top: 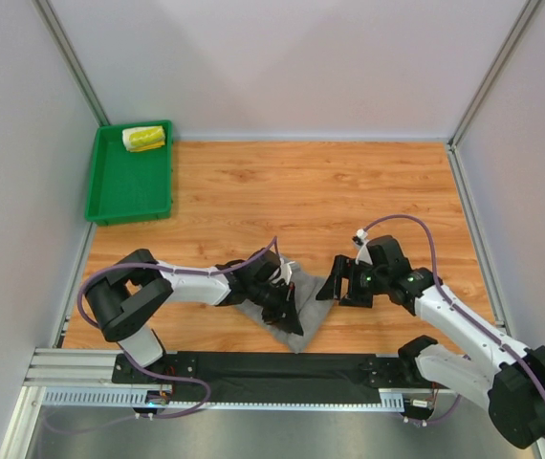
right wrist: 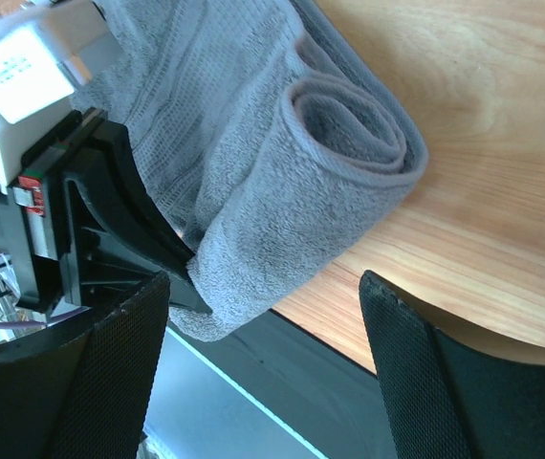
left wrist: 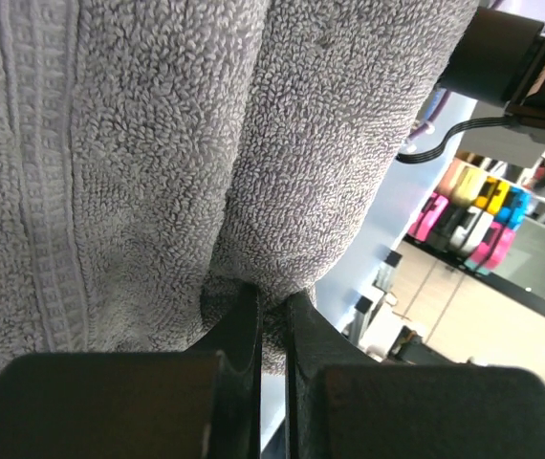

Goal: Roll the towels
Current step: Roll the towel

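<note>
The grey towel (top: 290, 308) lies at the near edge of the desk (top: 349, 191), between the two arms. It is partly rolled. The right wrist view shows a neat spiral at one end of the roll, with a flatter ribbed stretch of cloth running up from it toward the other arm. The left end effector (top: 274, 295) sits on top of this towel with its fingers all but closed, pinching a fold of terry cloth between them; in its own wrist view the cloth hangs close in front of the lens. The right end effector (top: 336, 286) hovers just beside the towel's right end with its fingers spread wide, holding nothing and, as far as can be told, touching nothing. Well apart, at the far left corner, a green tray (top: 110, 196) holds the small printed towel (top: 143, 139), which looks already rolled. The step in hand therefore seems to be rolling the grey towel, with the roll formed but likely not finished or put away. The next move probably calls for the left end effector to let go of its pinched fold without loosening the spiral. The right one would then steady or grip the open end so the layers do not spring apart.
</note>
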Motion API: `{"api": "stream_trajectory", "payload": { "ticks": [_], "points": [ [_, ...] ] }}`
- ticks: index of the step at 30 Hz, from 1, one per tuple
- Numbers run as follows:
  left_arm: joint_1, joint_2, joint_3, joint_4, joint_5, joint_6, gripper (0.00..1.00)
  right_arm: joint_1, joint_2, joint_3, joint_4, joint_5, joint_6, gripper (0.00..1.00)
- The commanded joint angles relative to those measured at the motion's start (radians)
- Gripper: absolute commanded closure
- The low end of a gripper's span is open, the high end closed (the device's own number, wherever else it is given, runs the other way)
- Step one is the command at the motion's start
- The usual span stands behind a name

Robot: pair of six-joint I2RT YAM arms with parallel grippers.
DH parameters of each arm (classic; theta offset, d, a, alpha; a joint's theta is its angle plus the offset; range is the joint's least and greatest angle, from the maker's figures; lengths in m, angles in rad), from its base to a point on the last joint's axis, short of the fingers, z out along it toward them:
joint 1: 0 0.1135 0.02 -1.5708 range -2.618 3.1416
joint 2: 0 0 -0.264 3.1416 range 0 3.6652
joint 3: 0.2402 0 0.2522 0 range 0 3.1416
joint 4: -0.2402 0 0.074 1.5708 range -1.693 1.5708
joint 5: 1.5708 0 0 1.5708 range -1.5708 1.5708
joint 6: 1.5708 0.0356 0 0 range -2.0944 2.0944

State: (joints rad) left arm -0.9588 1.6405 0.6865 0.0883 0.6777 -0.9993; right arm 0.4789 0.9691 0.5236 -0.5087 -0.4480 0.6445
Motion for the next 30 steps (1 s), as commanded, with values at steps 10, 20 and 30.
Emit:
{"api": "stream_trajectory", "payload": {
  "ticks": [10, 20, 30],
  "points": [
    [0.068, 0.087, 0.015, 0.071, 0.129, -0.018, 1.00, 0.001, 0.115, -0.108, 0.245, -0.057, 0.058, 0.22],
    [0.089, 0.130, -0.019, 0.238, 0.186, -0.099, 1.00, 0.018, 0.197, -0.142, 0.354, -0.040, 0.075, 0.51],
    [0.062, 0.067, 0.106, -0.161, -0.010, 0.135, 0.74, 0.021, 0.218, -0.061, 0.204, 0.049, 0.032, 0.85]
  ]
}}
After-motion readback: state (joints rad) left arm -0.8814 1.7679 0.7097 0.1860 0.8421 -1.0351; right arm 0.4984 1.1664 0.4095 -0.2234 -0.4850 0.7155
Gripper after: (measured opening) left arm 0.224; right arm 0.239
